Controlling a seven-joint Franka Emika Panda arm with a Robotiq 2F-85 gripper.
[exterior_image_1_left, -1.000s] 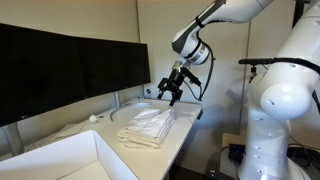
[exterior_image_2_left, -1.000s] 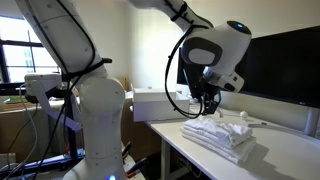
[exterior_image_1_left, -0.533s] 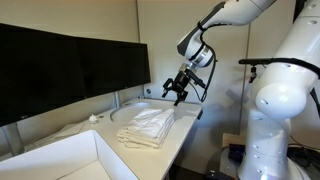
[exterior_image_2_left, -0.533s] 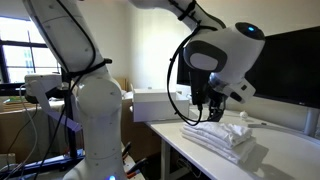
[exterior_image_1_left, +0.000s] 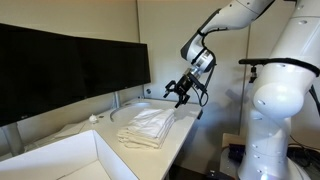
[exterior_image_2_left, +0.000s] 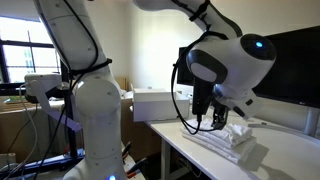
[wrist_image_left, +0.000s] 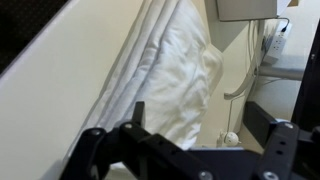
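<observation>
One folded stack of white cloth (exterior_image_1_left: 147, 127) lies flat on the desk (exterior_image_1_left: 186, 133), just beneath my claw (exterior_image_1_left: 182, 92) and stretching away from it. In the wrist view its layered edge runs right under the fingers (wrist_image_left: 97, 152). I've got the claw hanging above it with the jaws spread wide, gripping nothing and touching nothing, and dark monitors (exterior_image_1_left: 70, 65) stand off to its side behind the cloth.
</observation>
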